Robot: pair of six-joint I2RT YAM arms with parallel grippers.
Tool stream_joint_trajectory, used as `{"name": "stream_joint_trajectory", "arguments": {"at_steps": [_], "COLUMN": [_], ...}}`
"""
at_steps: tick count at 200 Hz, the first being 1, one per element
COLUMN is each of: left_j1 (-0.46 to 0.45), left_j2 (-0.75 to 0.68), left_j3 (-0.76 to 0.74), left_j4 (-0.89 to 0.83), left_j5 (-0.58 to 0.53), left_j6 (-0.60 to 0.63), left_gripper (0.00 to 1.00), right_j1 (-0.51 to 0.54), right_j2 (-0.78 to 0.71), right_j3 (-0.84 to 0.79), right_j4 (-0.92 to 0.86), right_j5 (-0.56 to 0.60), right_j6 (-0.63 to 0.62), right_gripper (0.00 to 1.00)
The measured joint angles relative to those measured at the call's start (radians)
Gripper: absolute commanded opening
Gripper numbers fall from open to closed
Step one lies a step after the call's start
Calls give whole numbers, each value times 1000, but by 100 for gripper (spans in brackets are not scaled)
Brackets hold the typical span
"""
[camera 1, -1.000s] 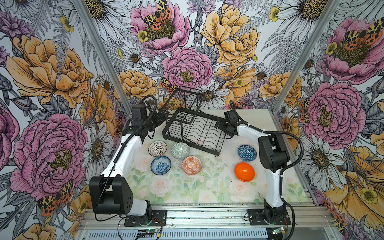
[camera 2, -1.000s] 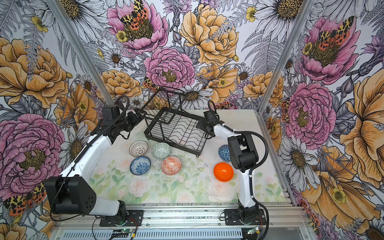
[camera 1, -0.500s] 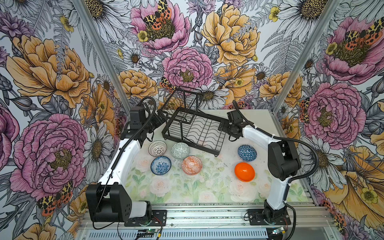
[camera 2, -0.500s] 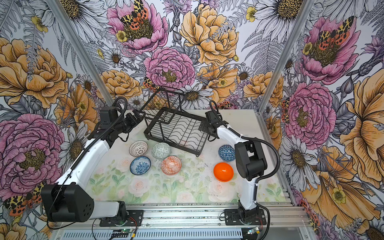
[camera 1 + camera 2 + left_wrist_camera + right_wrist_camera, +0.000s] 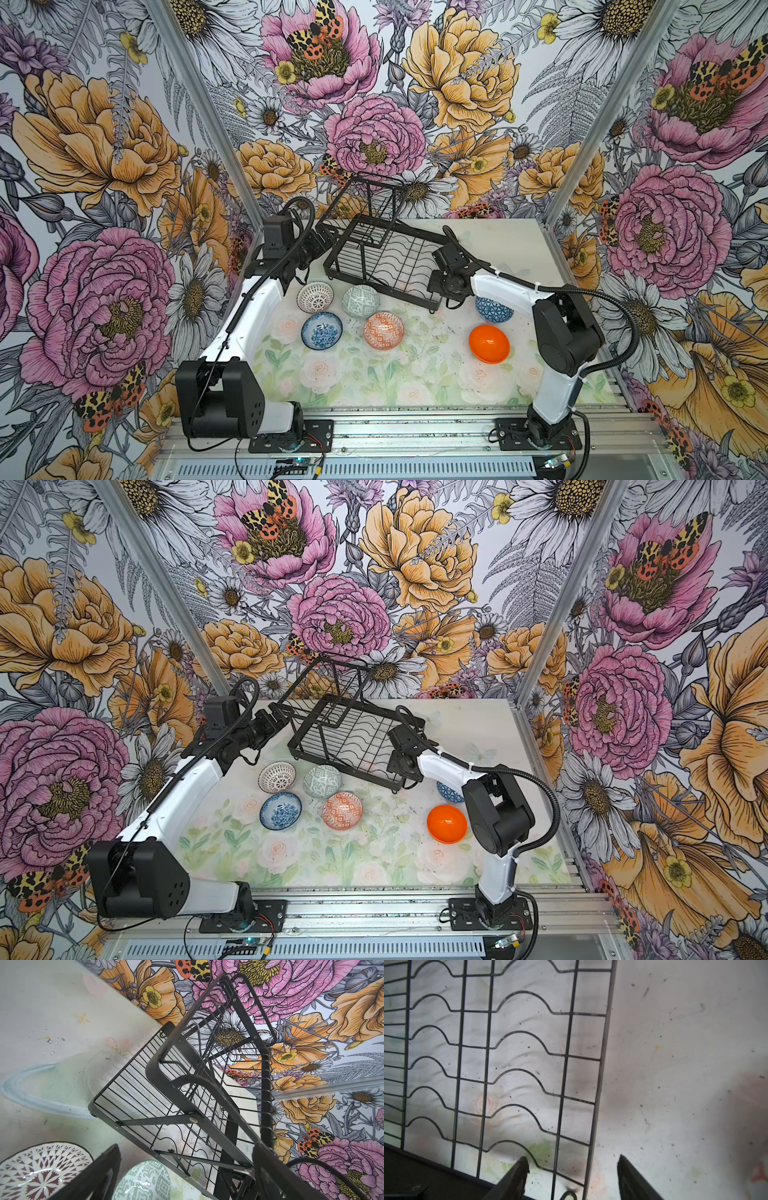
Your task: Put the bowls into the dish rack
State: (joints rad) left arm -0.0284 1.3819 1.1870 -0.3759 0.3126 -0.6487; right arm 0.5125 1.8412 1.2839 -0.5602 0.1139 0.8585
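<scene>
Currently: six bowls (image 5: 383, 330). Sit loose on table (image 5: 374, 374) close beside empty dish rack (image 5: 386, 257). Probably handle light, glazed-slick, breakable; best pinched at rim. Left gripper (image 5: 323, 245): spread wide by rack corner. Right gripper (image 5: 573, 1164): parted astride rack edge wire, unclamped.

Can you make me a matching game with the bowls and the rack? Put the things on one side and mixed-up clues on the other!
Things:
1. plain orange bowl
2. dark-and-white bowl
3. blue triangle bowl
4. dish rack

Clues:
A. black wire, no bowls in it
B. partly hidden under the right arm
C. just left of the grey-green bowl
D. shiny, one colour, no pattern

Pairs: 1-D, 2-C, 3-B, 4-A
</scene>
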Motion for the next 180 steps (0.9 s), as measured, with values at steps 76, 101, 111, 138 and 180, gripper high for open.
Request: {"name": "stream_joint_trajectory", "arguments": {"at_steps": [76,101,111,138,180], "left_j1": [0,-2,-2,-11,-35], "left_j2": [0,-2,-4,-6,-6], "left_j3": [-5,-14,-19,-21,-21], "left_j4": [9,11,11,11,7], "left_j5": [4,11,12,18,19], "left_j6": [-1,-1,-1,-8,-16], "left_gripper": [99,99,99,99,99], "right_j1": [-8,-23,-35,-88,-157], "right_j2": [0,1,4,32,86], "right_j3": [-4,-2,5,42,116], "right_j4": [-29,-30,-34,-43,-68], "right_j5": [51,51,51,46,56], "right_j6": [-33,-56,-68,-92,-203], "right_gripper": [24,15,15,9,4]}}
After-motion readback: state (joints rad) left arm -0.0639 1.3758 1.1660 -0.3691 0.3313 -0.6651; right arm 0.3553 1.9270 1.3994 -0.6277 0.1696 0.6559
